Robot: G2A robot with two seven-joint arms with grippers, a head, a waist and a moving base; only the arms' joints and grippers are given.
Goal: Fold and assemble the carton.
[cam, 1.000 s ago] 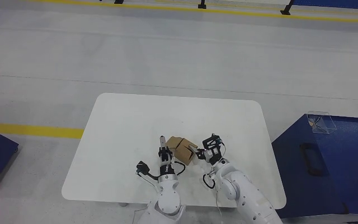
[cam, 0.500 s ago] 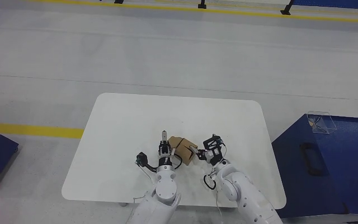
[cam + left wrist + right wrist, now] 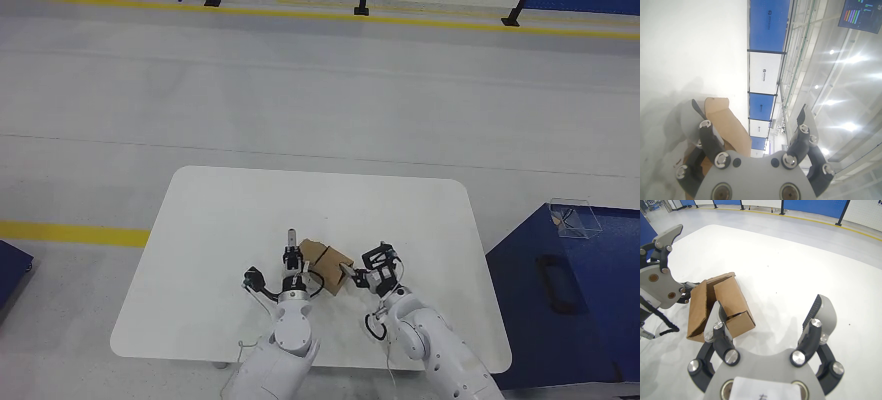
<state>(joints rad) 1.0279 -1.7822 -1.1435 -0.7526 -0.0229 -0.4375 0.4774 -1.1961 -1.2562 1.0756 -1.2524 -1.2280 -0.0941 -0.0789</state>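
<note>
Yellow floor line (image 3: 70, 234) runs off the left side of the white bench (image 3: 230, 220).

Left claw (image 3: 291, 250) is at the bench's front middle, on the carton's left. It's released, fingers spread wide and gripping nothing. In the left wrist view the claw (image 3: 749, 113) has one finger (image 3: 696, 108) laid against the cardboard (image 3: 728, 123), the other well clear in the air. The right wrist view has the same claw (image 3: 677, 260) with its lower finger at the carton's far left corner.

Carton (image 3: 322, 262) sits on the bench between the two claws. It's brown and part-folded: flaps are turned in but not flush, with gaps between them (image 3: 730, 294).

Right claw (image 3: 365, 272) is just right of the carton, also released and holding nothing (image 3: 768, 313). One finger (image 3: 717, 313) sits over the near flap; can't tell if it touches. The other finger is over bare bench.

Far right, off the bench: blue cabinet (image 3: 570, 300) with a clear box (image 3: 573, 216) on top.
</note>
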